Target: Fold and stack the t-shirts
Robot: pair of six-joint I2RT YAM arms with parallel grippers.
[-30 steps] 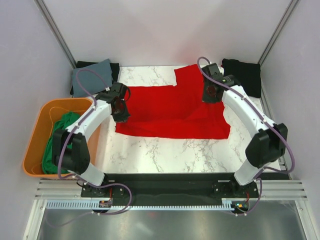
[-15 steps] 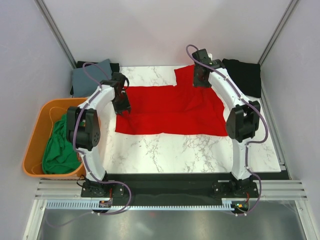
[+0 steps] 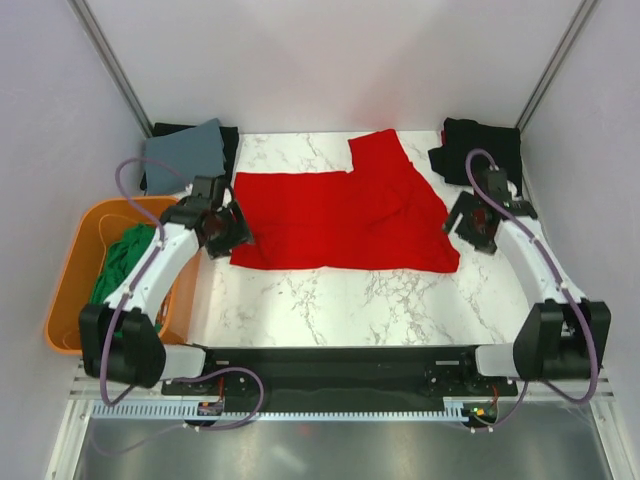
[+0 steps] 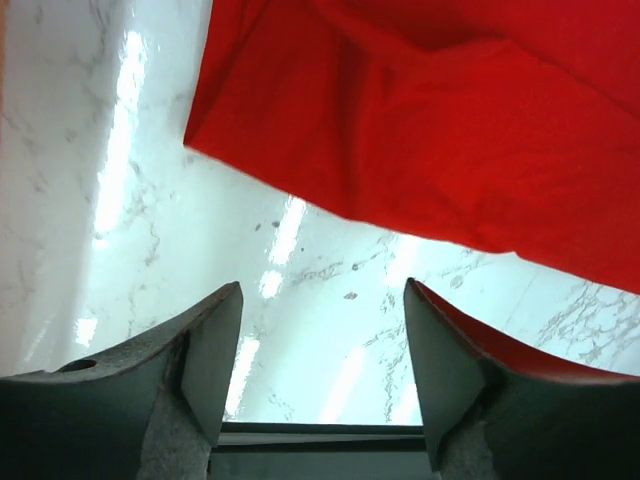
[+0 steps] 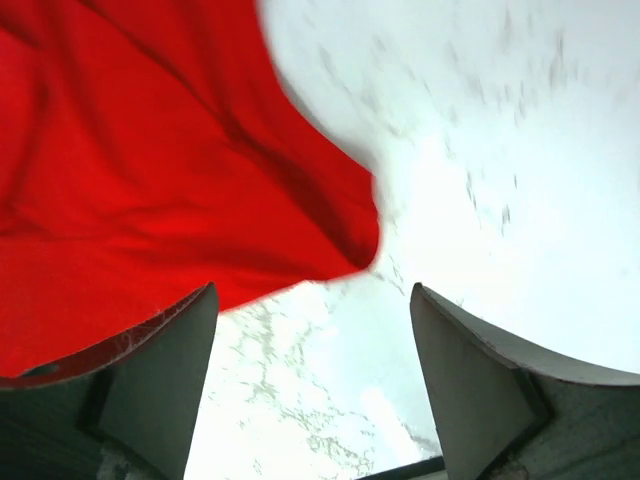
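A red t-shirt [image 3: 345, 215] lies spread and partly folded on the marble table [image 3: 350, 300], one sleeve reaching toward the back. My left gripper [image 3: 235, 232] stands open just off the shirt's left edge, nothing between its fingers; in the left wrist view the red t-shirt [image 4: 420, 130] lies beyond the open gripper [image 4: 322, 345]. My right gripper [image 3: 470, 225] is open beside the shirt's right edge, holding nothing. The right wrist view shows the red t-shirt [image 5: 150, 170] corner ahead of the gripper [image 5: 312, 345].
An orange basket [image 3: 75, 275] at the left holds a green t-shirt [image 3: 120, 285]. A grey-blue folded shirt [image 3: 185, 150] lies on a black one at the back left. A black garment [image 3: 485, 150] sits at the back right. Metal posts frame the back corners.
Both grippers opened and let go of the red shirt, then the right one drew back outward and toward the near side. The shirt now lies flat, folded over.
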